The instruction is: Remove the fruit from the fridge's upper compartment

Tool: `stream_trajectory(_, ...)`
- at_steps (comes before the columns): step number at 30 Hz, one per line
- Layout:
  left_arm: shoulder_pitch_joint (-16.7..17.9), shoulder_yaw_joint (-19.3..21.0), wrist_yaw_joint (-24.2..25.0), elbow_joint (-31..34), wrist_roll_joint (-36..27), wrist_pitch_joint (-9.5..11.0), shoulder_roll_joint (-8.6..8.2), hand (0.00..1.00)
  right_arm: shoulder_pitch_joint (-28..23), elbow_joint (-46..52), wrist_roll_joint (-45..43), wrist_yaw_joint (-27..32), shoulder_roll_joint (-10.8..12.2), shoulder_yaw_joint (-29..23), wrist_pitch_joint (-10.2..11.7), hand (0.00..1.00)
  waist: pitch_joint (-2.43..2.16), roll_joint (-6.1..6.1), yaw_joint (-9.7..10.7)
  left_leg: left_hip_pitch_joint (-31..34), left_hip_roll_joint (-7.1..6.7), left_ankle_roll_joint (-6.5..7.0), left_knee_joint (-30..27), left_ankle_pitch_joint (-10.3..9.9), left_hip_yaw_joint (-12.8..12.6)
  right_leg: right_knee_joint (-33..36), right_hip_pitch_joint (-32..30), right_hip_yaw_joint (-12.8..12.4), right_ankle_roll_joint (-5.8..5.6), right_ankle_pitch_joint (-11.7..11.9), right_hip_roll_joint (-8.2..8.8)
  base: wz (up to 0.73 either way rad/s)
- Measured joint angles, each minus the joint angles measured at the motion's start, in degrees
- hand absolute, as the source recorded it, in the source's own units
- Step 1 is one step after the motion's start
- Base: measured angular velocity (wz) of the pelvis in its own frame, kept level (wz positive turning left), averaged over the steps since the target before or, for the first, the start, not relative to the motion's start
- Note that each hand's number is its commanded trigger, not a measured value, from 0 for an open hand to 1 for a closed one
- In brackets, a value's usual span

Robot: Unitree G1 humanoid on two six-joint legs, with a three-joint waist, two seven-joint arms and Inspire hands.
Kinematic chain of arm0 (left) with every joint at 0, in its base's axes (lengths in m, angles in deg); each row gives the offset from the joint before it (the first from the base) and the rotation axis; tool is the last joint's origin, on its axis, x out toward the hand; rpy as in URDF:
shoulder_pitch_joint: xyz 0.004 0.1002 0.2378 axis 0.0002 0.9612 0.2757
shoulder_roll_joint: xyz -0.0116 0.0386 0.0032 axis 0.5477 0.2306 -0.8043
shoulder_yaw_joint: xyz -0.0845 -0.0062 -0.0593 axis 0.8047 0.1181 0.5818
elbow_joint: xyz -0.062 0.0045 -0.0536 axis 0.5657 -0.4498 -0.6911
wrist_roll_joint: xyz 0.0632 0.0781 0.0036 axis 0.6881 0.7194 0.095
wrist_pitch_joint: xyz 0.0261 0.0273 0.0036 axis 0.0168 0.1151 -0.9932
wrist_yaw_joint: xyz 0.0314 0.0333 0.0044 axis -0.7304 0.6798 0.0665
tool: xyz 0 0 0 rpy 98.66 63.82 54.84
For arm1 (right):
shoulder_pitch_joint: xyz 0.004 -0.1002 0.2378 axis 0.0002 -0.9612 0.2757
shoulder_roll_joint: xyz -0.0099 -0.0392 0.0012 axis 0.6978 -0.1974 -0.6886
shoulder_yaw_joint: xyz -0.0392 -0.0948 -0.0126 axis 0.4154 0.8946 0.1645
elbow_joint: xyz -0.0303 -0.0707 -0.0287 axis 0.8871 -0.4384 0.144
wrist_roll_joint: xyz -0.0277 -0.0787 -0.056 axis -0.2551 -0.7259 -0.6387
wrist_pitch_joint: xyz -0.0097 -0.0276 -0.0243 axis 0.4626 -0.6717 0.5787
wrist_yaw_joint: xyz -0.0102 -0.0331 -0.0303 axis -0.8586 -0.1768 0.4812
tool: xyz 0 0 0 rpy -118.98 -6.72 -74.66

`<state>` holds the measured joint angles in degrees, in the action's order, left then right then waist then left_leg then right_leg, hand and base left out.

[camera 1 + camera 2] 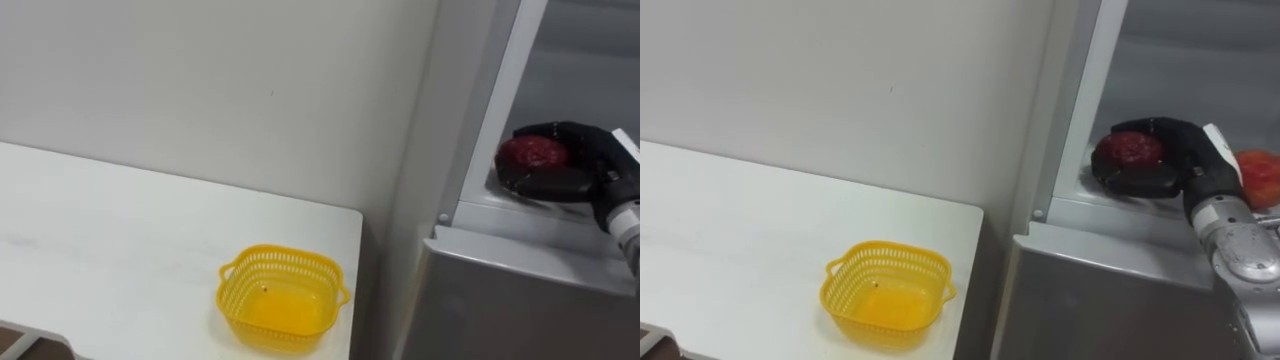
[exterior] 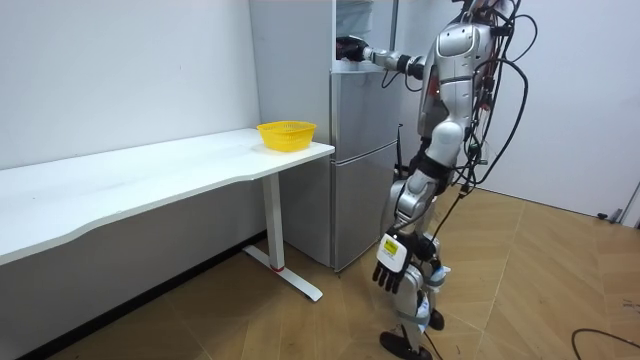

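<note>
Head eyes close, room view far (fridge (image 2: 362, 150) shared)

Yellow plastic lattice basket (image 1: 280, 255), smooth matt white table (image 1: 120, 240), satin grey metal-look fridge (image 1: 500, 310)

Basket (image 1: 283, 297) on table (image 1: 120, 250) corner; fridge (image 1: 520, 300) right; fruit (image 1: 535, 153) inside fridge.
</note>
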<state>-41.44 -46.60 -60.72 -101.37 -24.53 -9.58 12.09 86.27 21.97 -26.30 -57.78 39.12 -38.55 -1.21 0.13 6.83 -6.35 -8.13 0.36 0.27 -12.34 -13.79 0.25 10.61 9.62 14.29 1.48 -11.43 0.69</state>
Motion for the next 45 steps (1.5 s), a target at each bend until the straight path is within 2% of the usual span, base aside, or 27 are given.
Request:
stream_trajectory(5,-0.49,0.09,-0.96,0.01,-0.05,0.12,0.21,0.00,-0.05,0.73,2.88,0.05,0.00,-0.03,-0.75,1.00,-0.10,0.15,0.04,-0.43,0.02,0.00,0.16,0.00,-0.12,-0.04,0.35,0.00,-0.03,-0.02,-0.02,0.00)
stream_trajectory(8,-0.54,0.11,-0.82,0.08,-0.04,0.53,0.23,0.00,-1.55,4.47,3.56,0.57,0.02,0.03,-1.40,1.00,-0.09,0.13,0.02,-0.36,0.08,0.01,0.31,-0.01,-0.36,-0.02,0.22,-0.03,-0.03,-0.02,-0.02,-0.01)
stream_trajectory(14,-0.46,0.06,-1.06,-0.06,-1.09,1.23,0.21,0.00,-6.76,13.82,3.82,4.77,0.27,0.00,-1.38,1.00,-0.29,-0.47,-0.05,-0.13,0.08,0.01,0.28,-0.01,-0.20,-0.05,0.02,-0.14,-0.03,-0.02,0.08,0.00)
stream_trajectory(18,-0.21,0.17,-1.14,-0.06,-0.98,1.93,0.17,0.00,-11.26,21.13,3.71,7.85,0.64,-0.32,-1.39,1.00,-0.44,-1.30,0.01,-0.55,0.12,0.00,0.16,-0.01,-0.27,-0.09,0.26,-0.32,-0.03,-0.01,0.15,0.00)
stream_trajectory(22,0.47,0.03,-1.17,0.00,-1.07,1.90,-0.06,0.00,-17.21,31.43,3.52,9.94,3.09,-1.06,-1.38,1.00,-0.64,-2.51,1.04,-0.58,0.14,0.00,0.20,-0.01,-0.98,-0.53,0.20,-1.30,-0.03,-0.01,0.04,-0.06)
stream_trajectory(24,0.90,-0.02,-1.54,-0.49,-1.06,1.93,-0.17,0.00,-19.57,34.60,3.21,10.23,4.14,-1.02,-1.20,1.00,-0.45,-3.10,1.39,-0.63,0.11,0.00,0.31,-0.01,-1.33,-0.88,0.33,-1.52,-0.03,-0.01,-0.19,-0.09)
stream_trajectory(25,0.91,0.00,-2.29,-0.82,-1.07,1.93,-0.34,0.00,-21.64,36.72,2.93,11.29,4.67,-1.16,-0.83,1.00,-0.52,-3.43,1.44,-0.66,0.13,0.00,0.65,-0.01,-1.39,-0.84,0.34,-1.50,-0.03,-0.01,-0.13,0.00)
stream_trajectory(27,0.92,0.01,-3.14,-1.63,-1.10,2.29,-0.44,0.00,-24.92,39.98,1.61,12.11,4.85,-1.20,-0.76,1.00,-0.48,-3.62,1.58,-0.66,0.12,0.00,0.68,-0.01,-1.51,-0.82,0.30,-1.60,-0.03,-0.01,-0.08,0.00)
stream_trajectory(28,1.03,0.06,-3.57,-2.34,-1.10,2.47,-0.53,0.00,-26.17,41.47,0.37,12.53,5.71,-1.22,-0.76,1.00,-0.42,-3.71,1.77,-0.60,0.13,0.00,0.68,-0.01,-1.56,-0.79,0.25,-1.66,-0.03,-0.01,-0.12,0.00)
stream_trajectory(31,1.87,0.07,-3.61,-2.38,-1.08,2.51,-0.99,0.00,-28.35,44.35,-0.84,13.80,6.72,-1.80,-0.77,1.00,-0.41,-3.80,3.15,-0.49,0.08,0.01,0.62,-0.01,-1.67,-0.73,0.22,-1.64,-0.07,-0.04,-0.09,0.00)
stream_trajectory(35,2.26,0.11,-3.19,-2.41,-1.06,2.57,-1.29,0.00,-28.90,47.32,-0.84,15.84,6.96,-3.66,-0.73,1.00,-0.42,-3.79,3.47,-0.50,0.11,0.01,0.60,-0.01,-2.00,-0.80,0.23,-1.72,-0.12,-0.07,-0.02,0.00)
stream_trajectory(40,2.32,-0.02,-3.28,-2.46,-1.17,3.78,-1.46,0.00,-29.44,52.25,-0.86,18.23,7.26,-4.54,1.16,1.00,-0.43,-3.77,4.54,-0.55,0.10,0.01,0.62,-0.01,-2.03,-0.94,0.22,-1.79,-0.13,-0.08,-0.17,0.00)
stream_trajectory(45,2.36,-0.06,-3.27,-2.42,-1.13,4.31,-1.66,0.00,-30.77,57.28,-5.21,18.88,8.22,-4.43,1.97,1.00,-0.59,-3.92,4.36,-0.47,0.23,0.01,0.76,-0.01,-3.42,-0.76,-0.64,-2.88,-0.15,-0.08,-0.29,-0.11)
